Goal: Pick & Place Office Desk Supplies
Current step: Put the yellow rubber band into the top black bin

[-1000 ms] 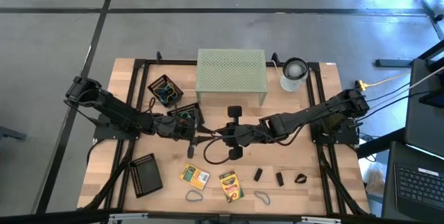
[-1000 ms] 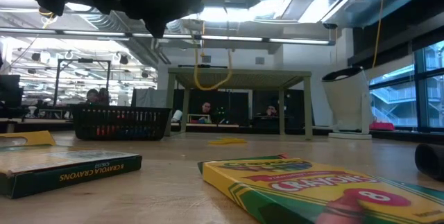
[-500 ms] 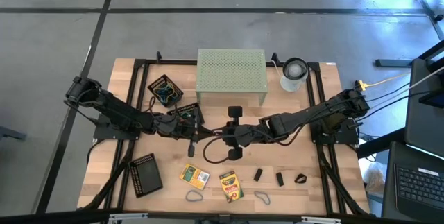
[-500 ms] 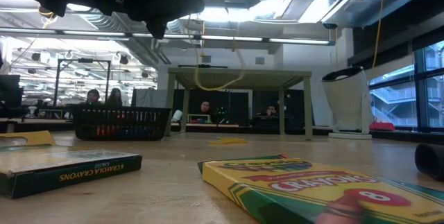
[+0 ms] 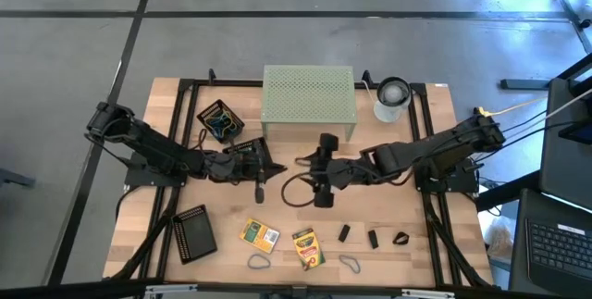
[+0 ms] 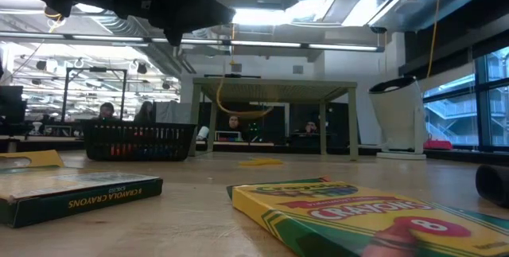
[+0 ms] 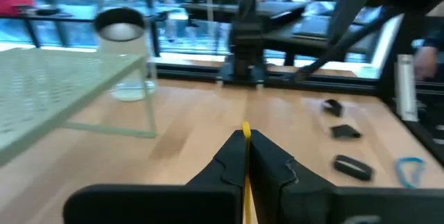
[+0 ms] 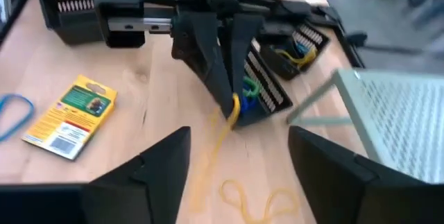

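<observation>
Seen from above, the riser [image 5: 309,100] stands at twelve o'clock on the table [image 5: 435,253], with the cylinder [image 5: 391,98] just beside it toward one o'clock. Two mesh trays [image 5: 220,119] sit at ten o'clock, a third tray [image 5: 194,233] at eight. Two crayon boxes [image 5: 260,235] lie side by side at six, rubber-band loops [image 5: 259,262] nearer the table's edge. Three clips [image 5: 373,239] lie in a row at five o'clock.

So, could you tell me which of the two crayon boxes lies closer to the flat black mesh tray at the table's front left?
The left crayon box, beside the black mesh tray; the other crayon box lies farther right, toward the small black clips.
</observation>
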`<control>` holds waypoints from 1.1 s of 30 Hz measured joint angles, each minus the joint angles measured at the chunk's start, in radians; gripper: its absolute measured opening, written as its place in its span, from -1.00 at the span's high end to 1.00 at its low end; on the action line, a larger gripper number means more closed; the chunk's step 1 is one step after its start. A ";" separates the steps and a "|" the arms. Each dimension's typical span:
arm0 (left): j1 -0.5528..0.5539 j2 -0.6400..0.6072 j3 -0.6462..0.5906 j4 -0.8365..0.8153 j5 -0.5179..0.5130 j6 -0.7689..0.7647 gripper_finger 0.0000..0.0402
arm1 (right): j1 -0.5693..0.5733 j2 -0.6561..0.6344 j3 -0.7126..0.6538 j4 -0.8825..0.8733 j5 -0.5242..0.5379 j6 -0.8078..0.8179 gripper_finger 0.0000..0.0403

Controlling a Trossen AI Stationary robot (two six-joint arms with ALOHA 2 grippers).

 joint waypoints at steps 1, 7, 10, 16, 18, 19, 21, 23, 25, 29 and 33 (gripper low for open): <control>0.000 -0.009 0.000 -0.004 -0.015 0.000 0.98 | 0.000 -0.014 0.000 -0.022 0.000 0.036 -0.25; 0.020 -0.089 0.000 -0.035 -0.078 0.007 0.98 | 0.009 -0.074 0.000 -0.143 -0.003 0.189 -0.31; 0.030 -0.153 0.000 -0.090 -0.151 0.048 0.98 | 0.019 -0.076 0.000 -0.169 0.000 0.203 -0.28; 0.050 -0.308 0.000 -0.291 -0.416 0.079 0.98 | 0.042 -0.076 0.000 -0.193 0.000 0.204 -0.21; 0.051 -0.366 0.000 -0.391 -0.533 0.073 0.98 | 0.048 -0.076 0.000 -0.192 0.000 0.203 -0.19; 0.051 -0.393 0.000 -0.434 -0.595 0.059 0.98 | 0.051 -0.076 0.000 -0.192 0.000 0.203 -0.18; 0.051 -0.441 0.000 -0.512 -0.712 0.029 0.98 | 0.056 -0.076 0.000 -0.192 0.000 0.203 -0.16; 0.054 -0.478 0.000 -0.571 -0.805 0.000 0.98 | 0.057 -0.076 0.000 -0.192 0.000 0.203 -0.14; 0.068 -0.502 0.000 -0.632 -0.845 -0.036 0.98 | 0.056 -0.075 0.000 -0.192 0.000 0.203 -0.13; 0.123 -0.509 0.000 -0.794 -0.848 -0.188 0.98 | 0.056 -0.075 0.000 -0.192 0.000 0.202 -0.10; 0.193 -0.489 0.000 -0.993 -0.834 -0.388 0.98 | 0.056 -0.075 0.000 -0.192 0.000 0.202 -0.09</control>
